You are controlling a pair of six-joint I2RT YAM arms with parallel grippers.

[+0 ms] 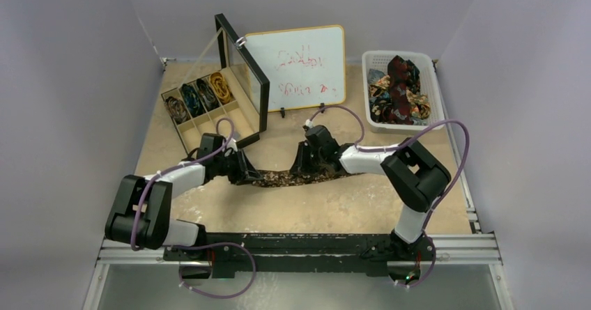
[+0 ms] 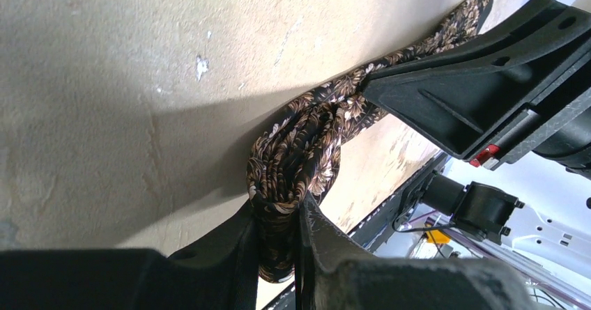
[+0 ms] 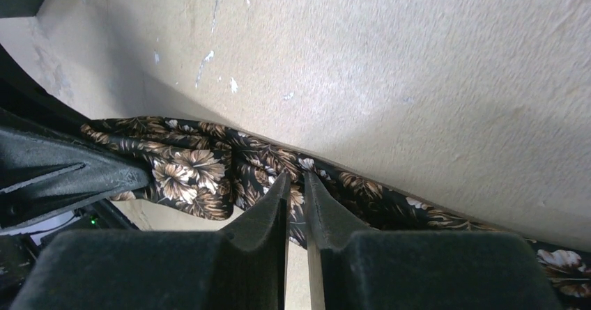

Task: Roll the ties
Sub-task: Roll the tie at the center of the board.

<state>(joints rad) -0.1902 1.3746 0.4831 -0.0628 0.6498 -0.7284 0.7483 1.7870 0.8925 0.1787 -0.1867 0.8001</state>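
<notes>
A brown-gold speckled tie [image 1: 306,177] lies stretched across the middle of the table. My left gripper [image 1: 248,173] is at its left end. In the left wrist view that gripper [image 2: 279,205] is shut on a bunched, folded-over end of the tie [image 2: 306,139], which runs away toward the right gripper's black body [image 2: 481,94]. My right gripper [image 1: 304,168] is further along the strip. In the right wrist view it [image 3: 296,176] is shut on a thin fold of the tie [image 3: 195,171], pinching it against the table. The left gripper's finger [image 3: 63,177] shows at the left.
A tan compartment box [image 1: 182,133] with its lid [image 1: 244,80] propped open stands at the back left and holds several rolled ties [image 1: 201,94]. A whiteboard [image 1: 296,66] stands behind. A white basket [image 1: 435,94] with loose ties [image 1: 398,87] sits at the back right.
</notes>
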